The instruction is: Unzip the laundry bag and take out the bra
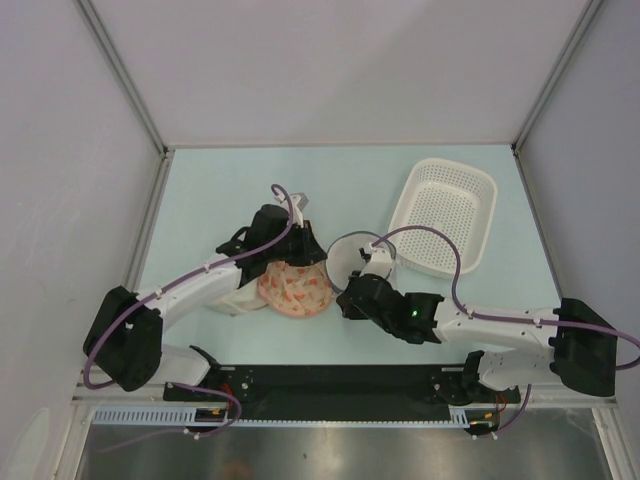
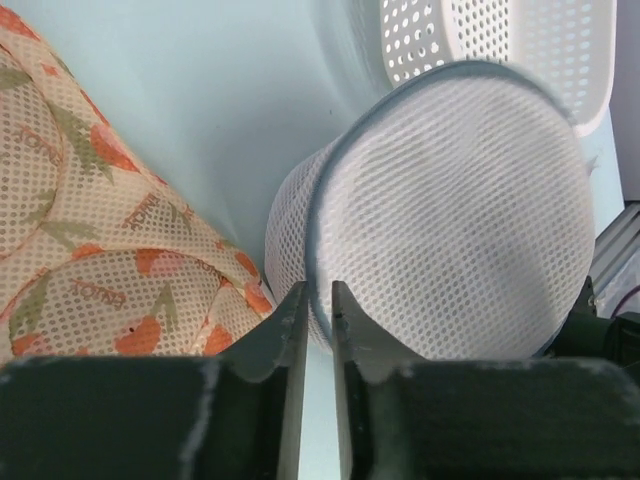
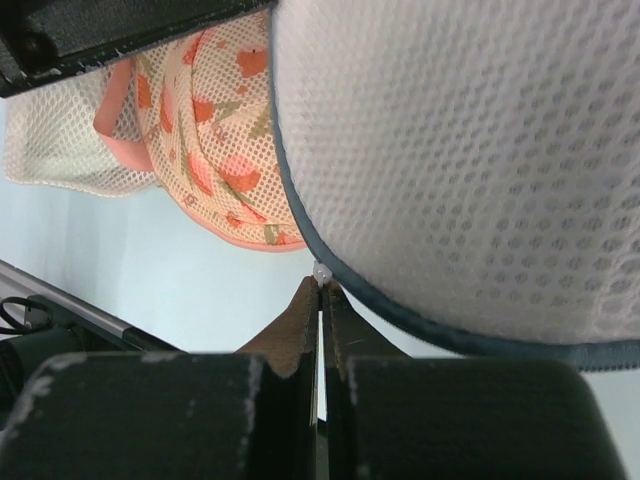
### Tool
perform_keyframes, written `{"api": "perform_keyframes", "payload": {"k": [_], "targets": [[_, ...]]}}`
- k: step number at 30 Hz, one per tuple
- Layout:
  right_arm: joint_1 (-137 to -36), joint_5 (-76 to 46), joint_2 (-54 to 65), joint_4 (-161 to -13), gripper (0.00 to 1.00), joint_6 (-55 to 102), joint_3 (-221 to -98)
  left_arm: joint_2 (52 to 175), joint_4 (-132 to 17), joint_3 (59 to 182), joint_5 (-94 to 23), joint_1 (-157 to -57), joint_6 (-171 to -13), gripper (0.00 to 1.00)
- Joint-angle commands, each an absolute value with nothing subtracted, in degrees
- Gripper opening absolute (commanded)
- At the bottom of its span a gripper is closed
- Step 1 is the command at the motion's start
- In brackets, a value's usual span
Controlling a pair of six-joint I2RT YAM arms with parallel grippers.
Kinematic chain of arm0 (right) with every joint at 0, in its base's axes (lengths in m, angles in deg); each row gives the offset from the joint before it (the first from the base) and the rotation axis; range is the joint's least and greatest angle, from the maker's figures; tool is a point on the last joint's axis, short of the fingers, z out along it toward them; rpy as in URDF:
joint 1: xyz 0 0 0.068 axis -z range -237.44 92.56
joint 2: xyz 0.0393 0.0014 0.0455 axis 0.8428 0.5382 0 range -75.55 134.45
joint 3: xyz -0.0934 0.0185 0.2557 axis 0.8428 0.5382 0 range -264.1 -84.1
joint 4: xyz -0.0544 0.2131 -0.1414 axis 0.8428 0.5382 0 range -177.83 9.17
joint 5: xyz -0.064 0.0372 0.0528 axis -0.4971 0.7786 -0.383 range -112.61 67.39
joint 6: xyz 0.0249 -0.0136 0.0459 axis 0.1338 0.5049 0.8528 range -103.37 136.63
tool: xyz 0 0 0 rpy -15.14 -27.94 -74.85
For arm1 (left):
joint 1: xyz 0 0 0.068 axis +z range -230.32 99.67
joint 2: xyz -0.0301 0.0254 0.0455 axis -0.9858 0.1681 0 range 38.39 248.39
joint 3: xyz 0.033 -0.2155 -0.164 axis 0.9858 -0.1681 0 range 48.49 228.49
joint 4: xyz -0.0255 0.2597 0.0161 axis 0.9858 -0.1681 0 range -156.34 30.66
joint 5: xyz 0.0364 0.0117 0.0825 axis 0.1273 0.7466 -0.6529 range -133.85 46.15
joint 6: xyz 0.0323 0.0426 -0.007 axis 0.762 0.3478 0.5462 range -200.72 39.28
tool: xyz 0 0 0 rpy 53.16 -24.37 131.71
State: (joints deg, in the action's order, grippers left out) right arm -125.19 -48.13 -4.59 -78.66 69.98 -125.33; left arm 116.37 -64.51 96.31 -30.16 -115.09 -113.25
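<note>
At the laundry bag (image 3: pixel 460 150) rim — right hand (image 3: pixel 321 288) pinched shut.

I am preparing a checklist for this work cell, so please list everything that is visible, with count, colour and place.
laundry bags: three, one white mesh with dark rim, table centre, between the grippers
other laundry bags: one peach floral mesh, left of the bag, and one white mesh, far left
basket: one, white perforated, far right of the table
table: one, pale blue-green
bra: none visible
left gripper: one, black, jaws slightly apart at the bag's rim
right gripper: one, black, shut on a small white tab at the bag's rim
</note>
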Motion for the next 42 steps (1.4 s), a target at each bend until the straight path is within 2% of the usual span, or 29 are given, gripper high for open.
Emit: {"api": "perform_keyframes", "payload": {"k": [1,2,3,5,8,14,21,24,28,38,41,42], "targets": [[-125.82,-49.42,-6.03,-78.07,0.0,70.77,-125.06,115.48,-61.19,97.46,-27.51,-114.07,-112.97,0.3],[-125.82,-49.33,-5.94,-78.16,0.0,70.86,-125.06,115.13,-60.75,96.23,-26.81,-114.16,-113.41,0.43],[-125.82,-49.24,-5.77,-78.42,0.0,70.86,-125.15,114.6,-59.87,95.61,-26.19,-114.16,-114.2,0.48],[-125.82,-48.98,-5.59,-78.69,0.0,70.86,-125.06,113.55,-59.51,93.68,-24.6,-114.08,-115.17,0.55],[-125.91,-48.72,-5.15,-79.13,0.0,70.78,-125.23,112.23,-57.06,91.05,-23.2,-114.25,-117.54,0.6],[-125.91,-48.63,-4.8,-79.83,0.0,70.77,-125.15,110.82,-55.3,86.47,-21.88,-114.51,-120.35,0.63],[-126.08,-48.27,-3.84,-80.53,0.0,70.69,-125.5,109.5,-51.87,83.83,-21.7,-117.85,-123.87,0.62],[-126.17,-48.1,-3.66,-80.53,0.0,70.6,-125.67,109.32,-50.47,82.86,-21.79,-118.73,-125.28,0.59],[-126.26,-48.1,-3.83,-80.62,0.0,70.6,-125.76,109.93,-49.85,82.68,-22.05,-119.17,-125.46,0.43],[-126.61,-48.54,-3.92,-80.36,0.0,70.77,-125.94,111.6,-49.05,83.3,-21.7,-119.44,-125.28,0.17],[-126.7,-48.8,-4.01,-80.01,0.0,70.69,-126.03,112.05,-48.88,83.65,-21.79,-119.44,-125.19,0.02],[-126.7,-48.8,-4.1,-79.92,0.0,70.6,-126.03,112.13,-48.97,84.0,-21.88,-119.44,-125.02,0.0]]}}
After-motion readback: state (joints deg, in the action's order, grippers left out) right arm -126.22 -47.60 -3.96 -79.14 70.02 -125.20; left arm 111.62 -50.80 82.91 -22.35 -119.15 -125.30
